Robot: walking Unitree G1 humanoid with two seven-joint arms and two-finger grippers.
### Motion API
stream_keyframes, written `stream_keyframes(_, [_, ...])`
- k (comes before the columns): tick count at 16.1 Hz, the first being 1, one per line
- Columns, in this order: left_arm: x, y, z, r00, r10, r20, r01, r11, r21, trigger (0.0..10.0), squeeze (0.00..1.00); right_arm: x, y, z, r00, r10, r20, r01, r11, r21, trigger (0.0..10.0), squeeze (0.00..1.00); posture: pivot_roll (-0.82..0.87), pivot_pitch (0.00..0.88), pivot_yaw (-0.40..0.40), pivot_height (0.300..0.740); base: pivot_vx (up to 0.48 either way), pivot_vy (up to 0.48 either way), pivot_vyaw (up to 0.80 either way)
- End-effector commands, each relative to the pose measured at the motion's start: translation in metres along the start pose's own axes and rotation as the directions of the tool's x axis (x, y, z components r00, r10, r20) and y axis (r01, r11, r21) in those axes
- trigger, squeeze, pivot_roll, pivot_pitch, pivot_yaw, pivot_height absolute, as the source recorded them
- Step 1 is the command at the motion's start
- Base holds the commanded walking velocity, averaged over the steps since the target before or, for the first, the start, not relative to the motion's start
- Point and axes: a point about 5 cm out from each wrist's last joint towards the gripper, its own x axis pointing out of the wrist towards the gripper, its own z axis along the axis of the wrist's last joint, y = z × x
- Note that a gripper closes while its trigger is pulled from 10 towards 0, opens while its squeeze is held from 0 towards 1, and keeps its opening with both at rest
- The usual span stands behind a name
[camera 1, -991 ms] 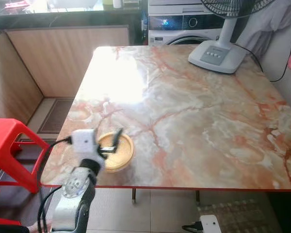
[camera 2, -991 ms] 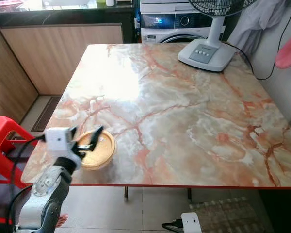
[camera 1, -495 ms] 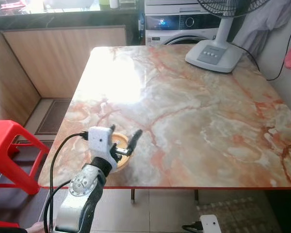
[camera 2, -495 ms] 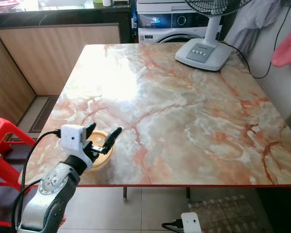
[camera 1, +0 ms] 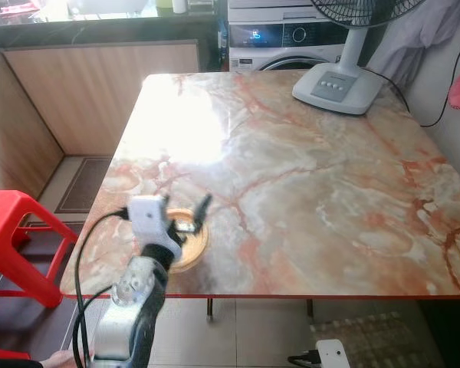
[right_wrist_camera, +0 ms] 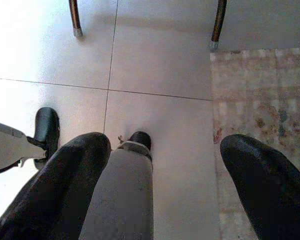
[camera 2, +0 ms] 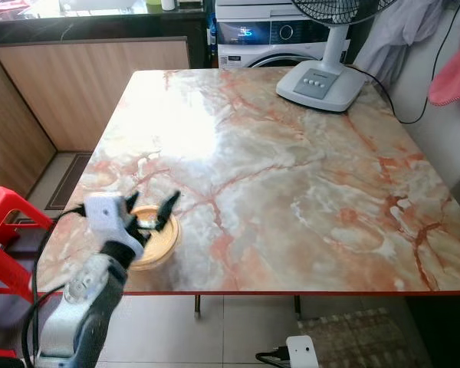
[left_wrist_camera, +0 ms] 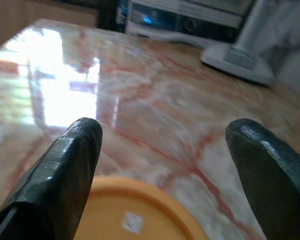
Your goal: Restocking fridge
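Round orange lid [camera 1: 185,239] — smooth plastic — under spread left tool [camera 1: 182,215].

Marble table [camera 1: 291,176] carries a fan [camera 1: 342,77] (far corner), orange lid [camera 1: 190,244].

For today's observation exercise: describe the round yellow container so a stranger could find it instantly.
Start at the big marble table with red veins. Go to its near left corner, opposite the white fan. There the yellow container sits under the open left gripper, the table's one round, flat, orange-yellow object.
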Motion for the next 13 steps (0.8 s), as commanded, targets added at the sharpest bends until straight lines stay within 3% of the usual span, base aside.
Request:
stream_keyframes(1, [0.002, 0.0, -0.001, 1.0, 0.007, 0.0, -0.007, 1.0, -0.014, 10.0, 0.0, 0.0, 0.001, -0.004, 1.0, 0.002, -0.01, -0.002, 1.0, -0.001, 10.0, 0.0, 0.07, 0.059, 0.019, 0.74, 0.0, 0.0, 0.0])
stream_keyframes(4, [0.008, -0.006, 0.002, 0.999, 0.037, 0.014, -0.035, 0.992, -0.125, 10.0, 0.0, -0.001, 0.001, -0.004, 1.0, -0.001, -0.01, 0.001, 1.0, -0.005, 10.0, 0.0, 0.07, 0.059, 0.019, 0.74, 0.0, 0.0, 0.0])
stream_keyframes(5, [0.009, -0.007, 0.002, 0.999, 0.036, 0.013, -0.034, 0.991, -0.129, 10.0, 0.0, -0.001, 0.001, -0.004, 1.0, -0.001, -0.01, 0.001, 1.0, -0.006, 10.0, 0.0, 0.07, 0.06, 0.018, 0.74, 0.0, 0.0, 0.0])
stream_keyframes(8, [0.004, -0.022, 0.002, 0.995, -0.098, 0.003, 0.096, 0.987, 0.129, 10.0, 0.0, 0.0, 0.001, -0.004, 1.0, 0.0, -0.01, -0.001, 1.0, -0.011, 10.0, 0.0, 0.07, 0.062, 0.017, 0.74, 0.0, 0.0, 0.0])
stream_keyframes(10, [-0.002, -0.008, 0.008, 0.999, 0.015, 0.043, -0.026, 0.967, 0.254, 10.0, 0.0, 0.0, 0.001, -0.004, 1.0, -0.001, -0.008, 0.001, 1.0, -0.01, 10.0, 0.0, 0.07, 0.059, 0.027, 0.74, 0.0, 0.0, 0.0])
stream_keyframes(12, [-0.013, 0.007, 0.014, 0.993, 0.089, 0.083, -0.115, 0.913, 0.392, 10.0, 0.0, 0.0, 0.002, -0.004, 1.0, -0.003, -0.009, 0.003, 1.0, -0.009, 10.0, 0.0, 0.07, 0.056, 0.034, 0.74, 0.0, 0.0, 0.0])
stream_keyframes(13, [-0.017, 0.01, 0.014, 0.991, 0.097, 0.087, -0.125, 0.901, 0.414, 10.0, 0.0, -0.001, 0.002, -0.004, 1.0, -0.004, -0.009, 0.003, 1.0, -0.008, 10.0, 0.0, 0.07, 0.055, 0.036, 0.74, 0.0, 0.0, 0.0])
